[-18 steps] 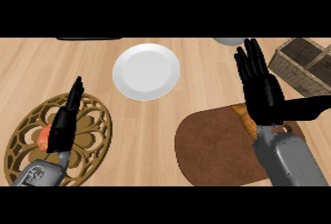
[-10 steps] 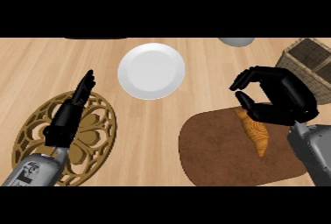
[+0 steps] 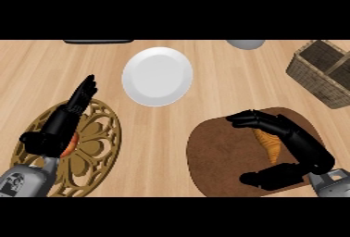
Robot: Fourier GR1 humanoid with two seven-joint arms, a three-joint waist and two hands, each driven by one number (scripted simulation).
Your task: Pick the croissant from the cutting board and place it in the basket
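Observation:
A golden croissant (image 3: 269, 144) lies on the dark brown round cutting board (image 3: 219, 157) at the lower right. My right hand (image 3: 301, 146) hovers over it. Its fingers (image 3: 258, 121) arch over the croissant's far end and the thumb (image 3: 270, 177) reaches under its near end, with a wide gap between their tips. The palm hides part of the croissant. The wicker basket (image 3: 321, 74) stands at the right edge, beyond the board. My left hand (image 3: 60, 127) rests open at the left, fingers straight.
A white plate (image 3: 157, 76) sits at the middle back. An ornate round wooden trivet (image 3: 96, 148) lies under my left hand, with something orange (image 3: 69, 147) on it. A grey bowl (image 3: 246, 44) and a dark object (image 3: 99, 41) show at the far edge.
My right hand has come down from upright with straight fingers to a curved pose over the croissant on the board. The left hand has barely moved.

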